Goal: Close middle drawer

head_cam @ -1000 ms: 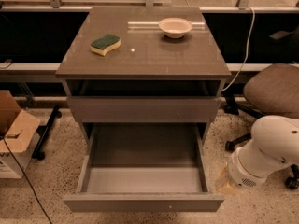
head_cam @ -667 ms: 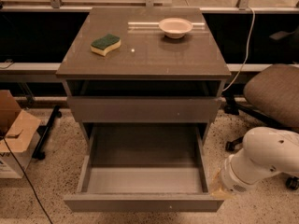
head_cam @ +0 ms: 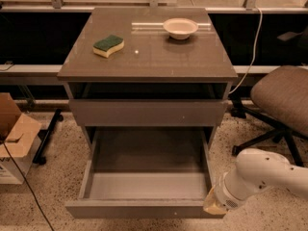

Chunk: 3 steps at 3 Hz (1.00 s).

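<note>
The middle drawer is pulled far out of the grey-brown cabinet, with its smooth grey floor bare and its low front panel nearest the camera. My white arm reaches in from the lower right. The gripper is at the arm's end, right at the drawer's right front corner, against or just beside the front panel. A taller drawer front above it sits nearly flush with the cabinet.
On the cabinet top lie a green-and-yellow sponge and a white bowl. A brown office chair stands at the right, a cardboard box at the left. A cable hangs behind.
My arm has moved down, bringing the gripper from beside the drawer's right side to its right front corner. The drawer has not visibly moved.
</note>
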Tool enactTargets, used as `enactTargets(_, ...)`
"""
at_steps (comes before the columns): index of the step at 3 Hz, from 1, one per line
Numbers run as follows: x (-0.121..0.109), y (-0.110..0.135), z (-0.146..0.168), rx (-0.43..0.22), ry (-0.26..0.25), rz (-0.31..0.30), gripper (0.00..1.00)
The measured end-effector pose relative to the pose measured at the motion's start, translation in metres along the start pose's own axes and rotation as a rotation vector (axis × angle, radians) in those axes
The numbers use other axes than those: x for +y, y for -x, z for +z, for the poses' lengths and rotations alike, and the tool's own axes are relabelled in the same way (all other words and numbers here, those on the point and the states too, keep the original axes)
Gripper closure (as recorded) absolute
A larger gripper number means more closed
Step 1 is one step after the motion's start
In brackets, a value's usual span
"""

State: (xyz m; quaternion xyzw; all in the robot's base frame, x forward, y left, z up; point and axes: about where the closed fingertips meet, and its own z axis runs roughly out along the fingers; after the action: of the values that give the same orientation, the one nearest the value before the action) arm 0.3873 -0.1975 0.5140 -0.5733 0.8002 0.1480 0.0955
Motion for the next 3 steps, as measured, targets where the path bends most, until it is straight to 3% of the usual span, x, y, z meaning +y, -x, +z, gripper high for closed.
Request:
enactTargets(2,0.009,-0.017,0.074,-0.012,0.123,0.071,1.00)
enactTargets(3,0.009,-0.016,0.074,-0.012,0.123,0.071,1.00)
